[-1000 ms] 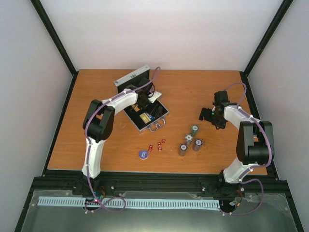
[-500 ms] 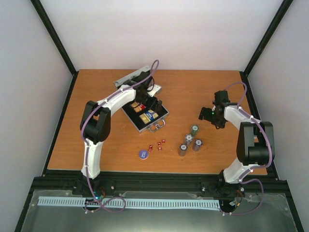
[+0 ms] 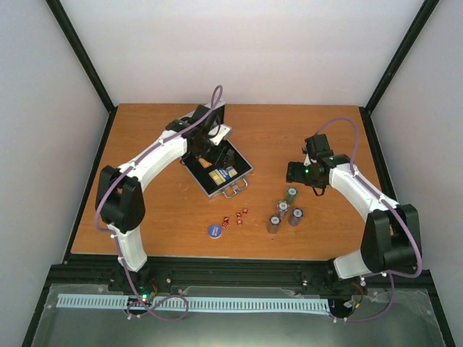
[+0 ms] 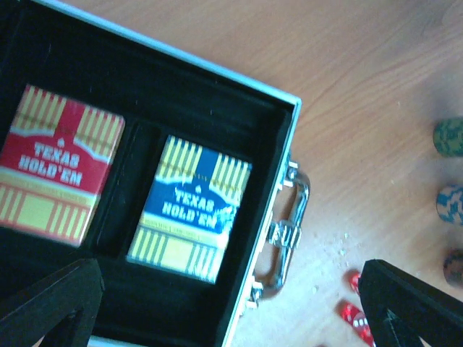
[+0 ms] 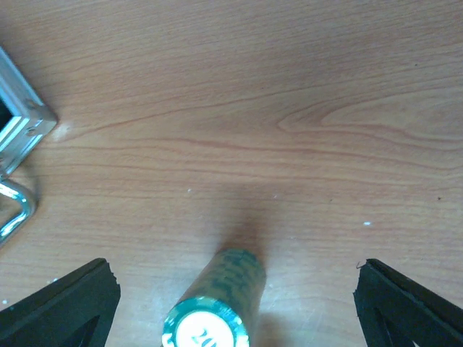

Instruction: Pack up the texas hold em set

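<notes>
The silver case (image 3: 244, 168) lies open at the table's middle left, its handle (image 3: 233, 190) towards the front. In the left wrist view the red card box (image 4: 61, 166) and the blue-yellow card box (image 4: 192, 206) lie side by side in its black lining, with the handle (image 4: 289, 224) to the right. My left gripper (image 3: 208, 148) hovers open and empty over the case (image 4: 286, 101). My right gripper (image 3: 298, 176) is open above the rearmost chip stack (image 3: 291, 194). In the right wrist view that green-topped stack (image 5: 217, 303) stands between the spread fingers, untouched.
Three more chip stacks (image 3: 283, 208) stand in front of it. Red dice (image 3: 236, 216) and the blue disc (image 3: 214, 230) lie on the table in front of the case. The case's lid edge (image 3: 225, 133) stands behind the left wrist. Black frame posts border the table.
My left arm has risen over the case. My right gripper has moved slightly left and up, near the rearmost chip stack.
</notes>
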Controlling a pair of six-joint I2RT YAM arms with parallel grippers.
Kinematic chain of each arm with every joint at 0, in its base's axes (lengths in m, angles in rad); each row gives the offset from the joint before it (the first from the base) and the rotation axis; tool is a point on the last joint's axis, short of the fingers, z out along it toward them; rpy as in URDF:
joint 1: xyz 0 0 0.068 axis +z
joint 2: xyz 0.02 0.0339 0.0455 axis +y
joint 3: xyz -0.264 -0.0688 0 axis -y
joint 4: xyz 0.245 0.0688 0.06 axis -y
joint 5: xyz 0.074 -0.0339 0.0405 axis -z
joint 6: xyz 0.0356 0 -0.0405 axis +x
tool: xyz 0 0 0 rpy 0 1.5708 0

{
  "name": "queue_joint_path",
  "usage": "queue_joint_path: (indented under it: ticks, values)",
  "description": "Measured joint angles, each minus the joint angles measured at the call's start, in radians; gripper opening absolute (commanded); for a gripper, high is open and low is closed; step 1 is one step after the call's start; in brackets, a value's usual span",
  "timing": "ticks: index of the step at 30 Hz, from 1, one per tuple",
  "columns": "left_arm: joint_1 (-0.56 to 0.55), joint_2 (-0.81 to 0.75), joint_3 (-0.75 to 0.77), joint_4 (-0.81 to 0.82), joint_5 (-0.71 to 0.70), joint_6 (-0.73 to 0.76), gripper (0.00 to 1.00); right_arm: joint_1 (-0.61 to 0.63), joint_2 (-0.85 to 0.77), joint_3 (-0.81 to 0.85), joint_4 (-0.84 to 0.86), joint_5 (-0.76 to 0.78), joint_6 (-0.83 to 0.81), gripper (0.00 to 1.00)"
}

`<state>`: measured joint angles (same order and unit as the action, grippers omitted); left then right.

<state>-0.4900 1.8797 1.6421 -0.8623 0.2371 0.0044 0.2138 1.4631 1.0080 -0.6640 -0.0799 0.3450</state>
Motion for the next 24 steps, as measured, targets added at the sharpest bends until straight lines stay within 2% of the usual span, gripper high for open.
queue_joint_path:
  ticks: [9, 17, 24]
  values:
    - [0.000, -0.143, -0.194, -0.016, -0.030, -0.027, 1.00, 0.054, 0.006, -0.015, -0.037, -0.003, 0.023, 0.76]
    - [0.000, -0.195, -0.248, -0.021, -0.042, -0.035, 1.00, 0.102, 0.071, -0.017, -0.040, -0.003, 0.037, 0.71]
    - [0.000, -0.207, -0.261, -0.022, -0.052, -0.034, 1.00, 0.103, 0.105, -0.030, -0.040, 0.026, 0.060, 0.51]
